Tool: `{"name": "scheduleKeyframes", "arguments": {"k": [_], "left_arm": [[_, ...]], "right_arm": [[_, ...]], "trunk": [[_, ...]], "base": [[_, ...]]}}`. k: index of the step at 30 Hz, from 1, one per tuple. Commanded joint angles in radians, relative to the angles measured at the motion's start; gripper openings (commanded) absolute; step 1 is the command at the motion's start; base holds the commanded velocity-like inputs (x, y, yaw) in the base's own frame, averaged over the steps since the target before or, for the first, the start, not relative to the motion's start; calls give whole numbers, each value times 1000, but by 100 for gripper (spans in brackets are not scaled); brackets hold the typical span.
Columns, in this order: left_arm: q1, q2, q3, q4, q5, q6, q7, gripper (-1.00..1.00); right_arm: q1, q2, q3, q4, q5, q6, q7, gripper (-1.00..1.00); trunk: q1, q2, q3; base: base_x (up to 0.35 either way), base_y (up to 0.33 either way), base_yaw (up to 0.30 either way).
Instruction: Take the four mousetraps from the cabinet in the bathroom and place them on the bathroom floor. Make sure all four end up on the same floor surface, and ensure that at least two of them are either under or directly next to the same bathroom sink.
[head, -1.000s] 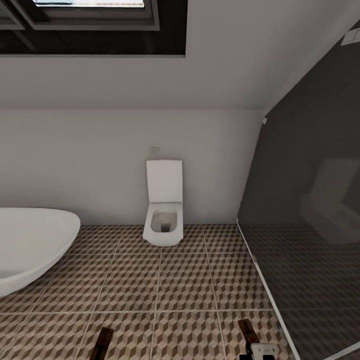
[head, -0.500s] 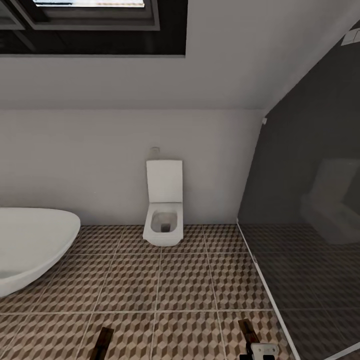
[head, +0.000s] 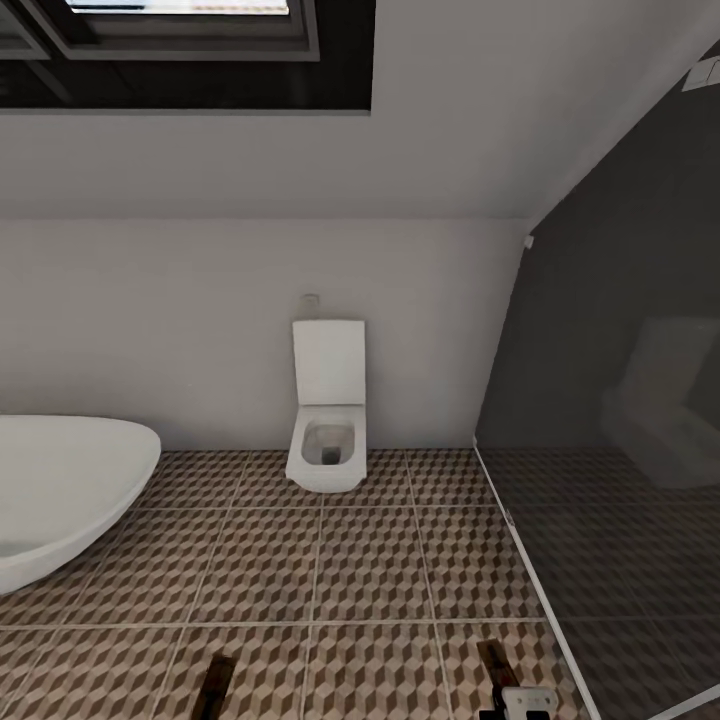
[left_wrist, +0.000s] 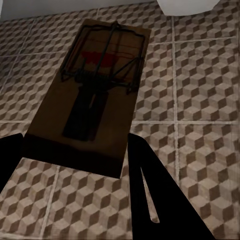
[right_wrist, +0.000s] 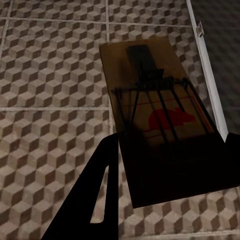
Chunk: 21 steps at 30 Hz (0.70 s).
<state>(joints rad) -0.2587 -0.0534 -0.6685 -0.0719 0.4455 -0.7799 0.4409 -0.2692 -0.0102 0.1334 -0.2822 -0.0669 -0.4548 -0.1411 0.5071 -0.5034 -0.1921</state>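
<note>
While each gripper (left_wrist: 75, 165) (right_wrist: 170, 175) clamps a mousetrap (left_wrist: 95, 90) (right_wrist: 155, 120) short of the toilet (head: 326, 440), no sink shows. Dropping them here risks missing it.

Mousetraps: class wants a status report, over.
Left gripper shut on a mousetrap. Right gripper shut on the other mousetrap. Both held over the floor. Toilet ahead, no sink sighted.

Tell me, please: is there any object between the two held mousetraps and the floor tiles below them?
Nothing visible. The left gripper holds one mousetrap and the right gripper holds another mousetrap, both over bare patterned bathroom floor. The toilet and bathtub stand farther away.
</note>
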Motion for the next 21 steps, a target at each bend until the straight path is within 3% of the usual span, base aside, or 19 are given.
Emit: {"name": "scheduleKeyframes", "arguments": {"k": [1,4,6,7,8,9,11,14,17,18,21], "left_arm": [[-1,-1,-8,-3,1,16,12,-100],[-2,9,-8,-66,0,150,13,-100],[-2,41,-8,-174,0,309,12,-100],[-2,49,-8,-206,-1,352,12,-100],[-2,69,-7,-304,-1,472,12,-100],[-3,79,-6,-366,-1,541,12,-100],[-4,87,9,-451,-2,627,11,-100],[-7,89,80,-565,-4,747,10,-100],[-18,79,162,-682,-7,937,9,-100],[-26,78,177,-717,-7,1009,9,-100],[-49,76,192,-762,-9,1131,10,-100]], "right_arm": [[-1,-1,8,0,-8,-1,-6,-100],[-1,1,7,-5,-8,9,-10,-100],[-1,5,6,-14,-7,38,-12,-100],[-1,6,6,-17,-7,50,-13,-100],[-2,8,6,-33,-6,94,-16,-100],[-3,9,6,-53,-6,128,-21,-100],[-5,10,6,-102,-6,184,-33,-100],[-6,15,6,-219,-7,291,-66,-100],[-13,39,6,-341,-6,414,-96,-100],[-21,50,6,-368,-6,443,-102,-100],[-53,68,6,-400,-6,482,-111,-100]], "trunk": [[0,-2,-2],[0,-2,-2],[0,-2,-2],[0,-2,-2],[0,-2,-2],[0,-2,-2],[0,-2,-2],[0,-2,-2],[0,-2,-2],[0,-2,-2],[0,-2,-2]], "base": [[0,0,0],[0,0,0],[0,0,0],[0,0,0],[0,0,0],[0,0,0],[0,0,0],[0,0,0],[0,0,0],[0,0,0],[0,0,0]]}}
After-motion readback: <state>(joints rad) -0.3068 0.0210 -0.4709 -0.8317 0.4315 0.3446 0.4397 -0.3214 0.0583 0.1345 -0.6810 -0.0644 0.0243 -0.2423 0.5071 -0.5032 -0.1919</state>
